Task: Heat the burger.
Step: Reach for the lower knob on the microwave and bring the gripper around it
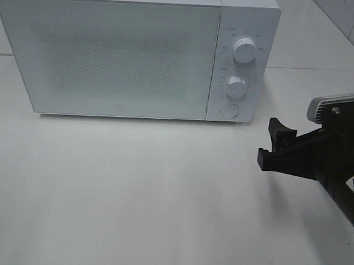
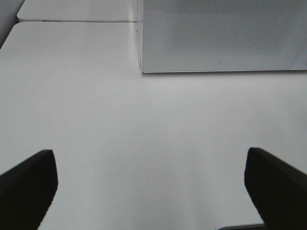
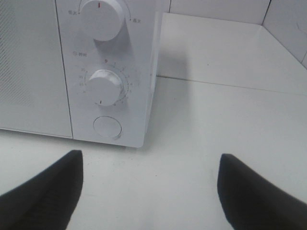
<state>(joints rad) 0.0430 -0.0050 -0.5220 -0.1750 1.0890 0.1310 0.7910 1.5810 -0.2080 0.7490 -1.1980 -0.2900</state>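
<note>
White microwave (image 1: 244, 16), finely speckled door (image 1: 109, 56)

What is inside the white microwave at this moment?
Its door is shut, and the speckled pane shows only grey haze; no shape can be made out behind it. Whatever is inside the microwave is hidden by the door.

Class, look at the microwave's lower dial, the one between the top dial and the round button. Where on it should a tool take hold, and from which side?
Grip the lower dial by its round rim, jaws on opposite sides, coming straight at the front panel of the microwave. The dial is a short cylinder standing out from that upright face, so only its rim offers purchase.
</note>
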